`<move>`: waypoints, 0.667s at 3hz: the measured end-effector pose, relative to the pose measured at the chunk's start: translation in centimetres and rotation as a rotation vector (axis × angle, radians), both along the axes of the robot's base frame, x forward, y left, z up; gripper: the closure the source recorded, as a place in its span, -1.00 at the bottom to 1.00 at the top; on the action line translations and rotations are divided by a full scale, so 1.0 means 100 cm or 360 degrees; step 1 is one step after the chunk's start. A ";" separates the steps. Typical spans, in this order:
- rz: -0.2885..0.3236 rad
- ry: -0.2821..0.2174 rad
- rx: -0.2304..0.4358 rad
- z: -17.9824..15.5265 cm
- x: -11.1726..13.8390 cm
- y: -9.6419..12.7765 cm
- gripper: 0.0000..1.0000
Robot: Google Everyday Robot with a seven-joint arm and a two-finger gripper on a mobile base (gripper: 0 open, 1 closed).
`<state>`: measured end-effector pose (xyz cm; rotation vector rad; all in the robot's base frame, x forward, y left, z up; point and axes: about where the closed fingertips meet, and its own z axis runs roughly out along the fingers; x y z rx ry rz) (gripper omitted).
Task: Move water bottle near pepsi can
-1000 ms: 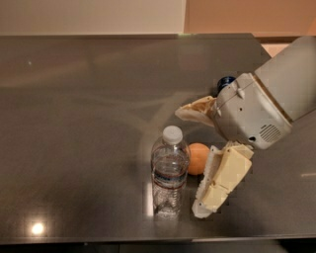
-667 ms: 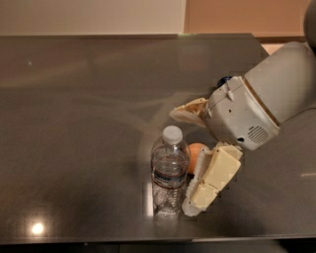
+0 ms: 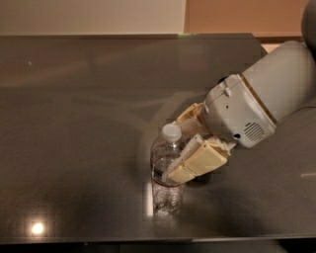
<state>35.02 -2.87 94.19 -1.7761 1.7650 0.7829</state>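
The water bottle, clear ribbed plastic with a white cap and a thin label band, stands upright near the front edge of the dark table. My gripper has come in from the right at the height of the bottle's shoulder. One cream-coloured side of it crosses in front of the bottle's right side and the other sits behind the cap. The white arm housing is just to its right. Only a sliver of the pepsi can is visible, behind the top of the housing; the arm and gripper cover the table to the right of the bottle.
The table's front edge runs close below the bottle. A pale wall stands behind the far edge, and the table's right corner is at the back right. Bright light reflections lie at the front left.
My gripper has moved left and in toward the bottle, so that it now overlaps the bottle's upper part. The orange fruit seen beside the bottle earlier is now hidden behind the gripper.
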 end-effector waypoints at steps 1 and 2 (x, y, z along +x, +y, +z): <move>0.0013 0.0019 0.0047 0.008 -0.002 0.003 0.31; 0.0035 0.0020 0.0121 0.024 0.004 0.012 0.77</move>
